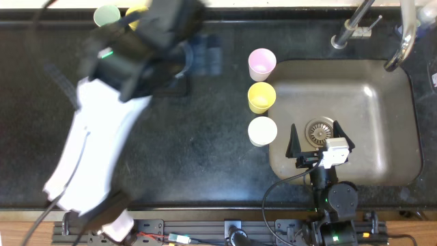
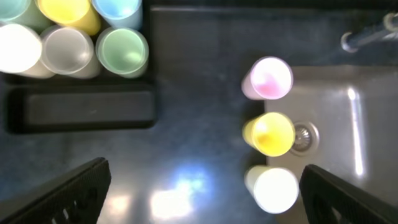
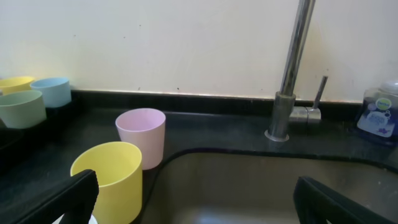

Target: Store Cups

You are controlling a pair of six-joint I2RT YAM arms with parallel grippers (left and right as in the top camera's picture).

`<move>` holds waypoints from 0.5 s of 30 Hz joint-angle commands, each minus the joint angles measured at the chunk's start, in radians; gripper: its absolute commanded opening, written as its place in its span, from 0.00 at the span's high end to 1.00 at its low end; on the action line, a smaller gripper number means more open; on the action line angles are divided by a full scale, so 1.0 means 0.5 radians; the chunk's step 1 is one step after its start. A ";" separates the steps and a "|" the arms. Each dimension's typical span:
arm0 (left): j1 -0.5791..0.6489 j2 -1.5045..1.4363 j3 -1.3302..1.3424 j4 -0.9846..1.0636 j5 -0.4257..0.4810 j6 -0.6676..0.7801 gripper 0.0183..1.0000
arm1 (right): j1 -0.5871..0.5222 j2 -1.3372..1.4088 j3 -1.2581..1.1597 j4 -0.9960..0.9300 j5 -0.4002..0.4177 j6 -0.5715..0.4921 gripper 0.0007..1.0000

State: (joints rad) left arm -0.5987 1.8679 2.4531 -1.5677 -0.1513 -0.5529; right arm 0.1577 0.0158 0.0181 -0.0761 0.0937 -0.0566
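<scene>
Three cups stand in a row on the dark counter along the sink's left rim: pink (image 1: 262, 63), yellow (image 1: 261, 97) and white (image 1: 262, 130). My left gripper (image 2: 205, 168) hangs high over the counter, open and holding nothing, with the pink cup (image 2: 268, 79), yellow cup (image 2: 270, 134) and white cup (image 2: 273, 190) off to one side below it. A black tray (image 2: 81, 109) at the back left holds several cups, among them a green one (image 2: 122, 51). My right gripper (image 1: 315, 133) is low over the sink, open and holding nothing, facing the pink cup (image 3: 142, 137) and yellow cup (image 3: 109, 177).
The steel sink (image 1: 369, 89) takes up the right side, with its drain (image 1: 319, 130) under my right gripper. A faucet (image 3: 292, 74) rises behind it and a soap bottle (image 3: 379, 115) stands at the back right. Bare counter (image 1: 205, 157) lies between tray and sink.
</scene>
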 commanded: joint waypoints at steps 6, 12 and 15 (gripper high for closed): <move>-0.173 0.950 1.047 -0.252 0.092 -0.278 0.00 | -0.002 -0.011 -0.026 0.010 0.008 -0.006 0.01; -0.180 1.263 1.050 -0.250 0.092 -0.379 0.00 | -0.002 -0.011 -0.026 0.010 0.008 -0.006 0.00; -0.180 1.368 1.050 -0.234 0.092 -0.392 0.00 | -0.002 -0.011 -0.026 0.010 0.008 -0.006 0.00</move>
State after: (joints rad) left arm -0.6861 2.5011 2.9482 -1.6871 -0.1078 -0.7113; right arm 0.1577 0.0158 0.0181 -0.0757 0.0940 -0.0566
